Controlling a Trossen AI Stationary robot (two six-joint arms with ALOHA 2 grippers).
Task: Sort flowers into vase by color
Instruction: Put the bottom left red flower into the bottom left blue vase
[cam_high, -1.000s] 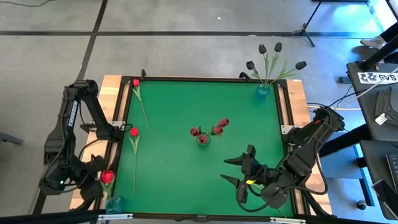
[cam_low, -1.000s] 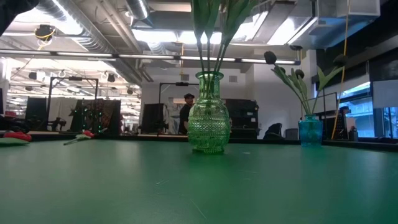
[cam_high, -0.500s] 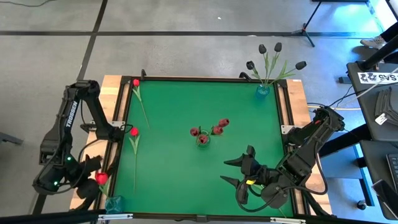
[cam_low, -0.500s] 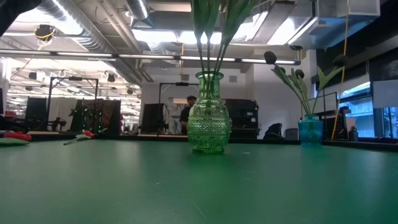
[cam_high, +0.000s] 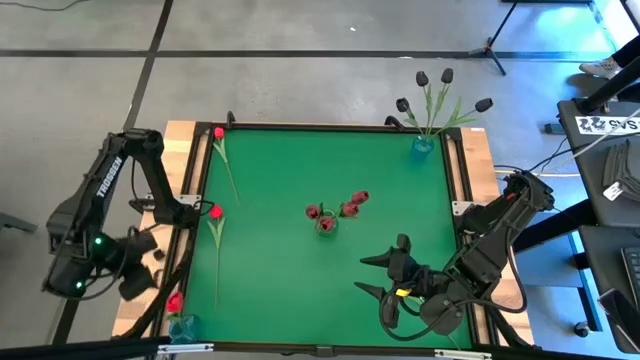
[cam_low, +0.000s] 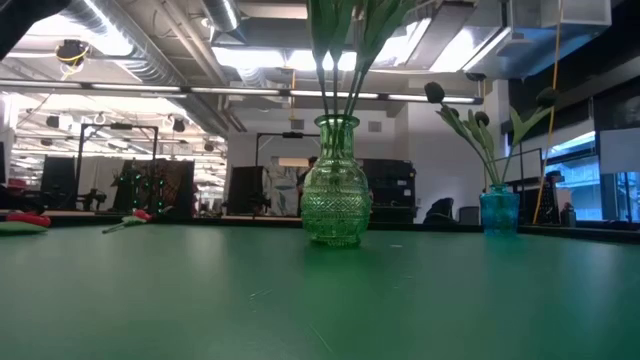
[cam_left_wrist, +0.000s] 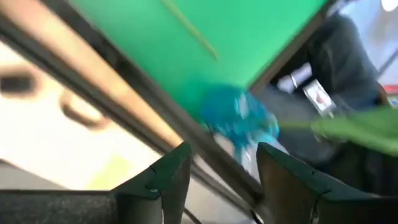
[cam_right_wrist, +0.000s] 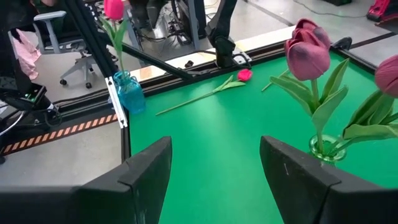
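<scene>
A red tulip stands with its stem in a blue vase at the table's near left corner. My left gripper hangs left of it, off the table, open, with the vase ahead of its fingers. Two more red tulips lie flat along the left side. A green vase at the centre holds dull pink-red tulips. Another blue vase at the far right corner holds black tulips. My right gripper waits open near the near right edge.
Wooden boards and dark rails frame the green mat. In the low view the green vase stands in the middle, the blue one to its right, and the lying tulips far to the left. Bare mat lies between the vases.
My left gripper has drawn back toward the left, away from the table and the near left blue vase. The red tulip's head, beside the gripper a second ago, has sunk toward the near edge and now stands over that vase, apart from the gripper.
</scene>
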